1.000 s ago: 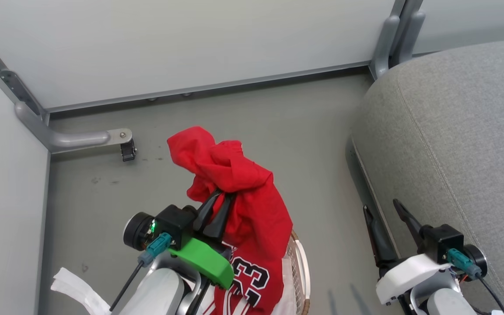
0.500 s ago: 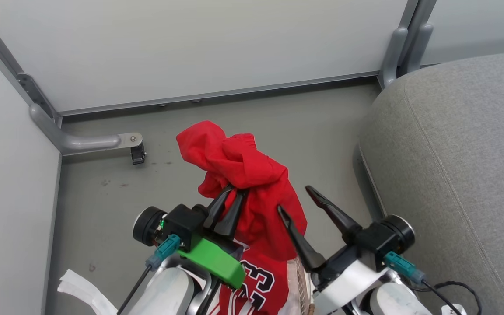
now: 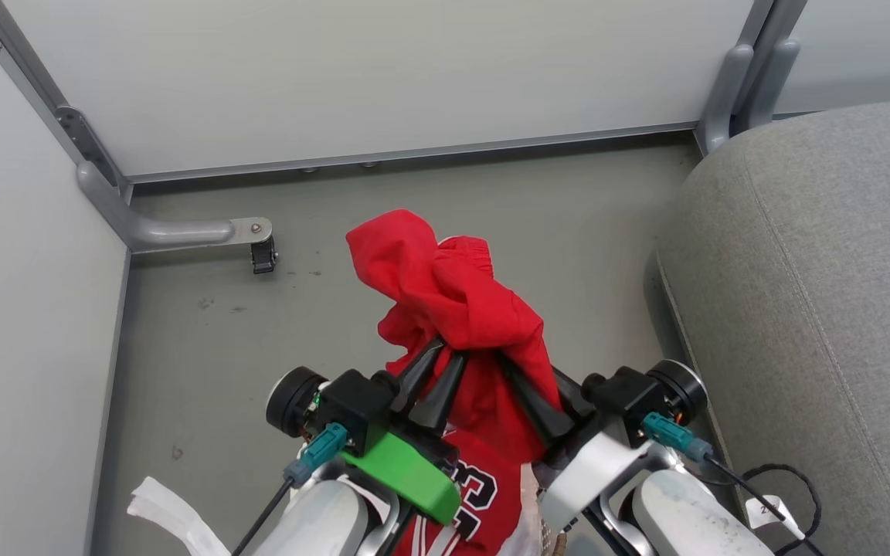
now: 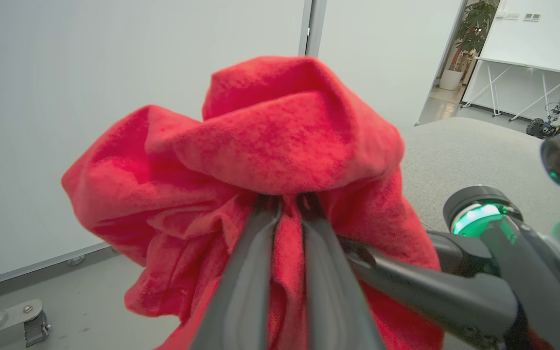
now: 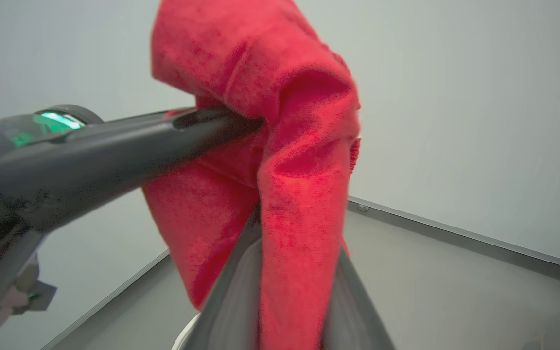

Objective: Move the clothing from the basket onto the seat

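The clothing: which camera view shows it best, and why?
Head view: the clothing shows from bunched top down to its printed number. Left wrist view gives the bunched top close up; right wrist view, one hanging fold.

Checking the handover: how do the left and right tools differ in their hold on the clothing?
Left tool has a green mount; right tool a white one. Left's fingers meet, pinching a fold of clothing; right's straddle a hanging fold, grip unclear. Both reach into the same raised bundle.
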You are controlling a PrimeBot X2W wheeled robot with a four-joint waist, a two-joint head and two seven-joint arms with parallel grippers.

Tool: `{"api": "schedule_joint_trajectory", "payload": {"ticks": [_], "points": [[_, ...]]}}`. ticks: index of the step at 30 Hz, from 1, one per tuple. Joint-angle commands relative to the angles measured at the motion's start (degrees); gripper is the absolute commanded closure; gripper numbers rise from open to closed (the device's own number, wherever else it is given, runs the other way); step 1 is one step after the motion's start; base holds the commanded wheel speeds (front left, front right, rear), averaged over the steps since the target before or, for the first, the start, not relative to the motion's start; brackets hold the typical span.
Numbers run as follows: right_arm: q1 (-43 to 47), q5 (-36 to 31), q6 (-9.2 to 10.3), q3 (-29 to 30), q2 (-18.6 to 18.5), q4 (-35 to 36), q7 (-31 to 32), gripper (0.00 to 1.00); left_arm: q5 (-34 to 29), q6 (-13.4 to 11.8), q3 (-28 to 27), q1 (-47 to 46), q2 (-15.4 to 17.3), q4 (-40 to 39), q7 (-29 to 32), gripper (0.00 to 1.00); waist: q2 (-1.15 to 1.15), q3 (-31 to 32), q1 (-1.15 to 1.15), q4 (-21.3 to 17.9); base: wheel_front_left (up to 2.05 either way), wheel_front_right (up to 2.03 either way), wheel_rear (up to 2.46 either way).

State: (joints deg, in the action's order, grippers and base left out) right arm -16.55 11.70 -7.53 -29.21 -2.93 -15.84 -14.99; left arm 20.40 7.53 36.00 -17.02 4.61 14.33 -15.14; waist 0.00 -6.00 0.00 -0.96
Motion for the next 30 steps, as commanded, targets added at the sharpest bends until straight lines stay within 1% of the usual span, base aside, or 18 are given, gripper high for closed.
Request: {"api": "schedule_joint_trajectory", "payload": {"ticks": [1,2,3,6,8,14,19,24,27,30], "points": [[-0.18,0.81,0.08,0.98,-0.21,-0.10,-0.29,1.00,-0.01,-0.08,-0.24,0.00,0.45,-0.26,-0.01,0.79,0.00,-0.13,0.00,0.05,0.00,0.00,0.00],[0.10,0.89,0.08,1.56,-0.20,0.12,-0.28,1.00,-0.12,-0.08,-0.53,0.20,0.55,-0.33,-0.02,0.44,0.00,-0.12,0.00,-0.10,0.00,0.00,0.00],[0.67,1.13,0.08,2.27,-0.18,0.37,-0.29,1.00,-0.26,-0.08,-0.87,0.72,0.78,0.06,-0.01,0.00,0.00,-0.05,0.00,-0.53,0.00,0.00,0.00],[1.89,1.57,0.08,3.54,-0.13,1.42,-0.28,1.00,-1.15,-0.08,-1.76,1.75,1.19,0.32,-0.01,0.00,0.00,-0.07,0.00,-2.64,0.00,0.00,0.00],[2.30,1.45,0.08,4.37,-0.10,2.19,-0.28,1.00,-1.52,-0.08,-2.39,2.02,1.63,0.36,-0.01,0.00,0.00,-0.33,0.00,-4.83,0.00,0.00,0.00],[4.72,1.04,0.08,8.13,-0.05,5.37,-0.29,1.00,-2.24,-0.08,-3.43,2.94,2.35,0.14,0.00,0.00,0.00,-1.22,0.00,-12.59,0.00,0.00,0.00],[6.52,1.47,0.08,10.89,-0.05,6.91,-0.29,1.00,-2.24,-0.08,-2.79,3.49,2.90,0.54,0.01,0.00,0.00,-1.62,0.00,-19.61,0.00,0.00,0.00],[7.49,1.59,0.08,13.47,-0.06,7.77,-0.29,1.00,-2.53,-0.08,-2.41,3.54,3.21,0.59,0.01,0.00,0.00,-2.27,0.00,-25.70,0.00,0.00,0.00],[7.99,1.16,0.08,15.19,-0.03,8.53,-0.29,1.00,-2.78,-0.08,-1.92,3.37,3.26,0.72,0.01,0.00,0.00,-2.93,0.00,-27.92,0.00,0.00,0.00],[8.16,0.27,0.08,17.30,-0.04,9.40,-0.29,1.00,-2.65,-0.08,-1.30,2.57,3.45,0.84,0.01,0.00,0.00,-3.84,0.00,-28.90,0.00,0.00,0.00]]}}
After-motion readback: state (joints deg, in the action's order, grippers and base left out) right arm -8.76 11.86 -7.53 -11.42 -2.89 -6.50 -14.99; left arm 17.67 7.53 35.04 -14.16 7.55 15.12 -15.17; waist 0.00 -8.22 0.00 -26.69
